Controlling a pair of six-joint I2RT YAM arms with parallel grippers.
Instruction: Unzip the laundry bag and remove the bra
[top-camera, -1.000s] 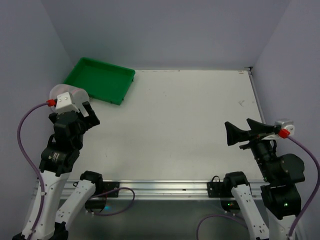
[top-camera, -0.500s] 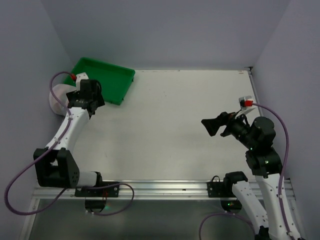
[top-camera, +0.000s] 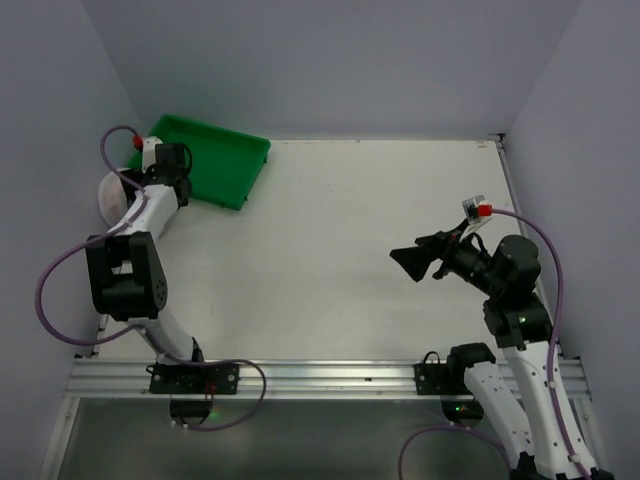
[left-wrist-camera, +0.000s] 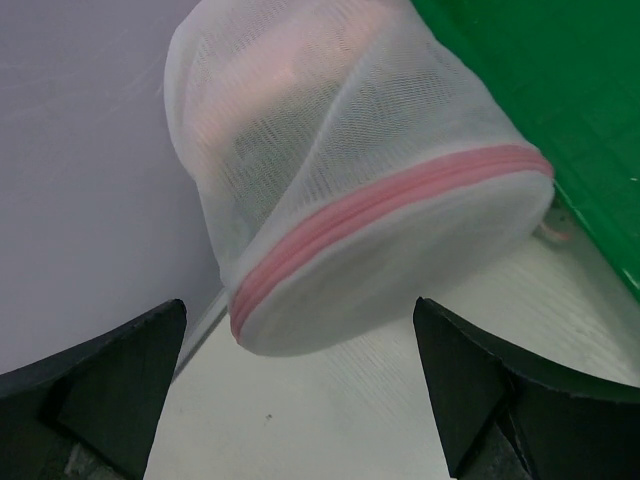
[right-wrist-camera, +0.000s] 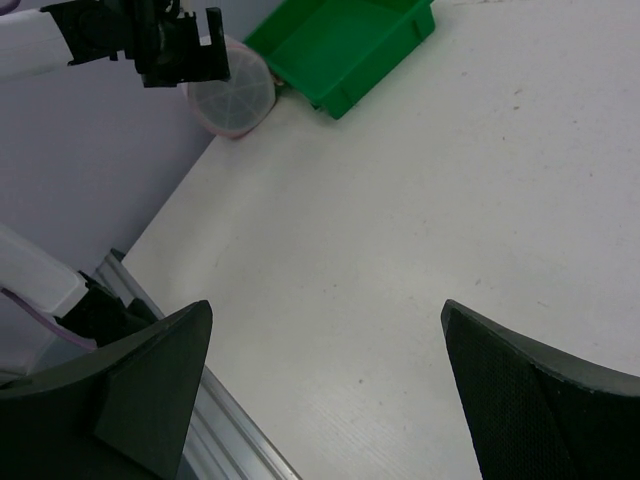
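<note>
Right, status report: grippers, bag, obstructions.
Left gripper open, facing laundry bag, no contact. Right gripper open, empty, over table. Bag zipped, on its side by wall. Green tray close beside it.

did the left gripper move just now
Yes: the left gripper reached farther out, closing up to the near left corner of the green tray.

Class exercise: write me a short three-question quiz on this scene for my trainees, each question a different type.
1. True or false: the laundry bag lies inside the green tray.
2. The left gripper has its jaws: A open, B shut on the bag, C shut on nothing.
3. Fill in: the bag's zipper rim is ____.
Key: 1 false, it lies beside the tray; 2 A; 3 pink.
</note>
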